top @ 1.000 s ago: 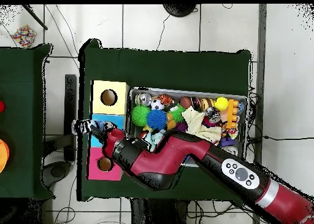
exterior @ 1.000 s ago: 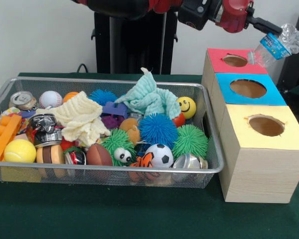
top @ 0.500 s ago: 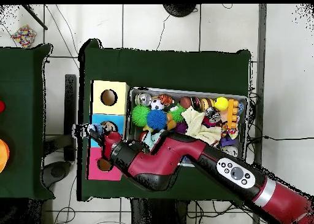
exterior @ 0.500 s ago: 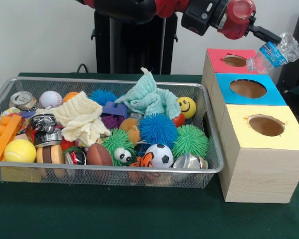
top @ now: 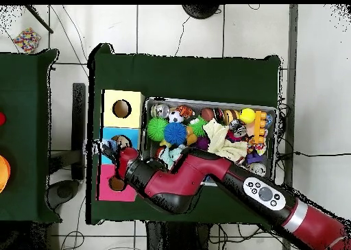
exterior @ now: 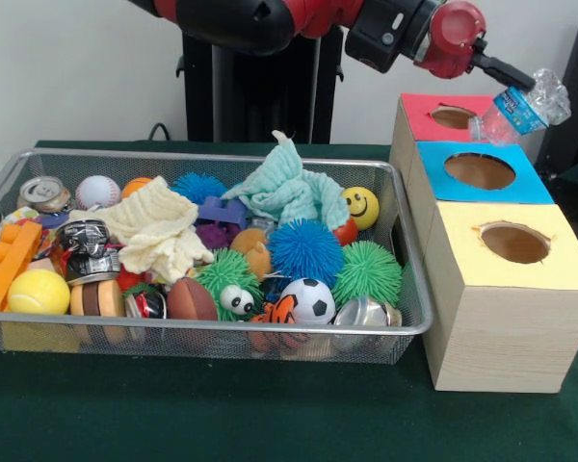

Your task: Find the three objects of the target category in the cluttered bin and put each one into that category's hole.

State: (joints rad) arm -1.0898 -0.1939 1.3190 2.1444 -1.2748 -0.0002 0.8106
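My gripper (exterior: 516,83) is shut on a crumpled clear plastic bottle (exterior: 522,104) with a blue label. It hangs tilted, neck down-left, over the outer edge of the blue box, by its hole. In the overhead view the bottle (top: 107,148) sits at the outer edge of the boxes, beside the blue box's hole. The wire bin (exterior: 409,289) holds crushed cans (exterior: 46,192) (exterior: 84,237) (exterior: 364,312) among toys and cloths.
The blue box (exterior: 530,183) and yellow box (exterior: 568,269) stand in a row in front of the red one, each with a round hole. Spiky balls, a soccer ball (exterior: 311,299), a mint cloth (exterior: 287,188) and a cream cloth (exterior: 159,229) fill the bin.
The gripper has carried the bottle a little lower and inward, from beyond the boxes' outer edge toward the blue box's hole. The bin's contents have not moved.
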